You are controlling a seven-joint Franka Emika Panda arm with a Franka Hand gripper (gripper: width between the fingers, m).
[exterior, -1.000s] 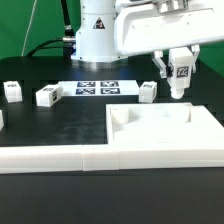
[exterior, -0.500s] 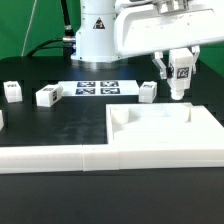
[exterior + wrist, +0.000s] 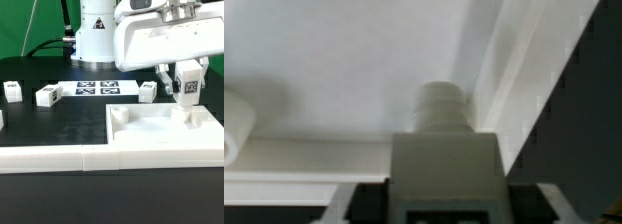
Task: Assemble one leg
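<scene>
- Now: gripper (image 3: 185,80) clamped on leg (image 3: 187,91), jaws either side of its tag face. It's held over the tray (image 3: 150,152) at the far corner, exterior view's right.
- Wrist view: thin peg (image 3: 439,100) on leg's end points into tray's inside corner, close by the wall; contact can't tell.
- Prob. light, rigid, smooth plastic, so may slip/twist. Grip flat sides mid-block, keep off peg.

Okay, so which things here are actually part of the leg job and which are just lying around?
In the job: the held leg, the pincer gripping it, the white tray part below it.
Lying about: spare legs, the marker board, the white border strip.
</scene>
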